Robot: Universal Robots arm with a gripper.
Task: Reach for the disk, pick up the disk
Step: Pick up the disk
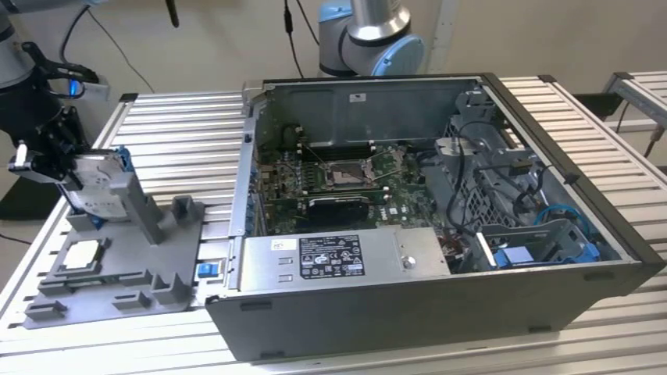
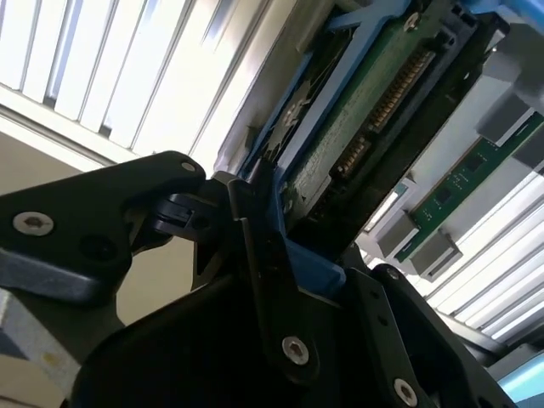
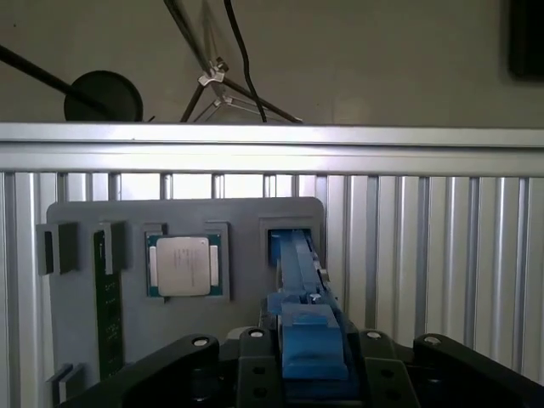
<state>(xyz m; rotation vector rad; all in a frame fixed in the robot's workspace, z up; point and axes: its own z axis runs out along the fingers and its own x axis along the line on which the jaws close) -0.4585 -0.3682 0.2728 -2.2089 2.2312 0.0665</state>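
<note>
The disk (image 1: 96, 186) stands on edge in a slot of the grey fixture (image 1: 130, 269) at the exterior view's left, silver with a blue frame. My gripper (image 1: 62, 168) sits at its upper end, on the side away from the computer case. In the first wrist view the disk's blue frame (image 3: 299, 272) runs from the fixture slot up between my fingers (image 3: 255, 365), which press against it on both sides. In the second wrist view the disk's green circuit board (image 2: 374, 110) shows, with a black finger (image 2: 268, 263) lying against the blue edge.
A small square silver chip (image 3: 183, 265) and a green memory stick (image 3: 106, 297) lie in the fixture beside the disk's slot. An open computer case (image 1: 438, 234) fills the middle of the slatted metal table (image 1: 177, 133). Another arm's base (image 1: 370, 39) stands behind it.
</note>
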